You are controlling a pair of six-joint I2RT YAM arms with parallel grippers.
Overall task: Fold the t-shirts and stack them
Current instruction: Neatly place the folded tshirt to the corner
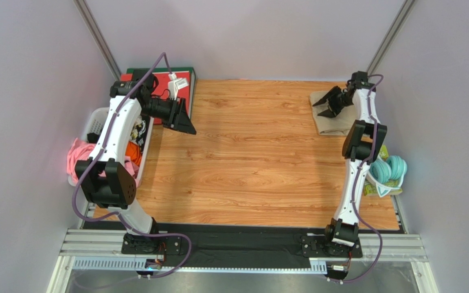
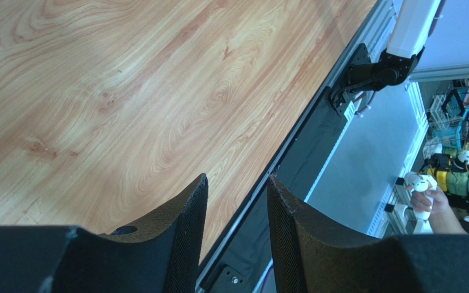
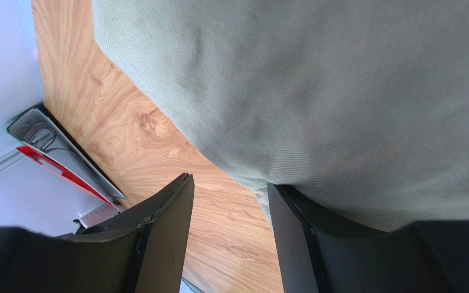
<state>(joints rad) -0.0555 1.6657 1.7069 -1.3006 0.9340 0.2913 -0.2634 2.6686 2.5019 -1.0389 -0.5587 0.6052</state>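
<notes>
1. State: folded tan tee (image 1: 335,125) sits at the far R corner of the wooden table (image 1: 249,165), close to both edges. R gripper (image 1: 321,107) hangs over the tee's left side. R wrist cam: jaws spread, nothing pinched, 1 finger (image 3: 292,226) right against the folded edge.
2. L gripper (image 1: 185,122) hovers over bare wood beside the laundry basket (image 1: 91,122). L wrist cam: jaws spread, empty.
3. Risk A: the fold opens. Cause: if I lift or swing the R arm w/ that finger catching cloth, the top layer drags along.
4. Risk B: tee slides off the table. Cause: it lies near the corner w/ little margin, so any sideways nudge from R sends it toward the edge.
5. Risk C: stack leans or spills. Cause: the next tee landing off-centre on a base this close to the edge.
6. Risk D: bad pick from the basket. Cause: the pink garment (image 1: 78,159) & orange garment (image 1: 134,149) look bunched together. L may pull 2 at once, or hook the rim & shift the basket.
7. Can't tell from these views how many tees are in the basket.
</notes>
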